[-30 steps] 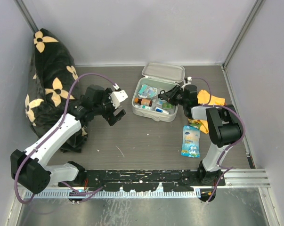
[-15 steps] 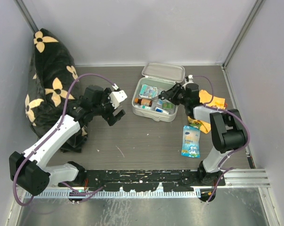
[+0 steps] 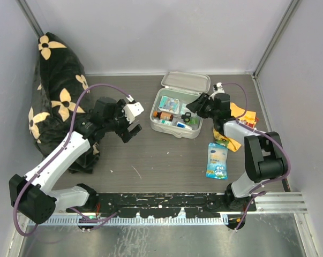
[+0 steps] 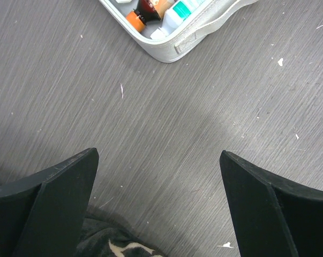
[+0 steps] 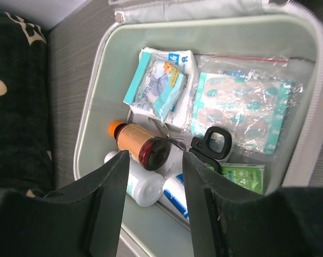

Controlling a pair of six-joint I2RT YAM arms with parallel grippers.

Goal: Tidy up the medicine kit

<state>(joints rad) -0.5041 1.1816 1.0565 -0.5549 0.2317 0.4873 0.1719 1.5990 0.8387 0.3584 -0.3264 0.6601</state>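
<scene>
Beside the black floral cushion, the left gripper hangs over bare tabletop, spread wide and empty, seemingly parked out of the way. The medicine kit lies open at rear centre, lid back for loading. The right gripper, partly open and holding nothing, hovers over its scissors and brown bottle, drawing back after letting go of the scissors. A blue-yellow packet lies outside.
</scene>
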